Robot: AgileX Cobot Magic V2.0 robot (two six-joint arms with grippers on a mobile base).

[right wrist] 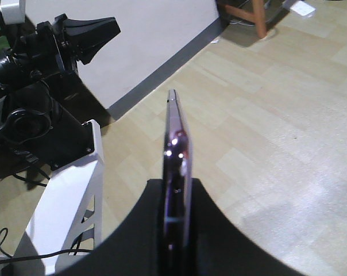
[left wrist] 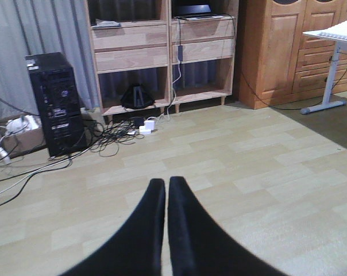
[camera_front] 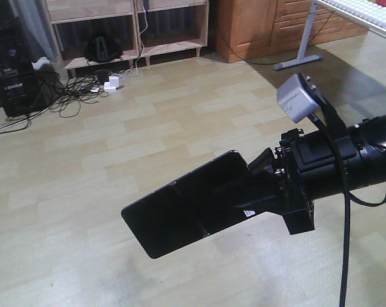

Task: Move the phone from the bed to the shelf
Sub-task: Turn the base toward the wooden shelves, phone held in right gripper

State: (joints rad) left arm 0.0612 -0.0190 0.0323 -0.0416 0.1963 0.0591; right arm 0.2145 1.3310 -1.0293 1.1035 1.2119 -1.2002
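as its jaws pinch, the right end effector [right wrist: 177, 192] holds the phone [camera_front: 180, 211].

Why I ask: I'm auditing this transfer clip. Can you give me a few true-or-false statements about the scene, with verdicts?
1. The right gripper clamps the phone. True.
2. The phone lies on the shelf. False: it is held in the air above the floor.
3. The left gripper is shut and empty. True.
4. In the left wrist view, the black computer tower stands right of the shelf. False: it stands left of it.
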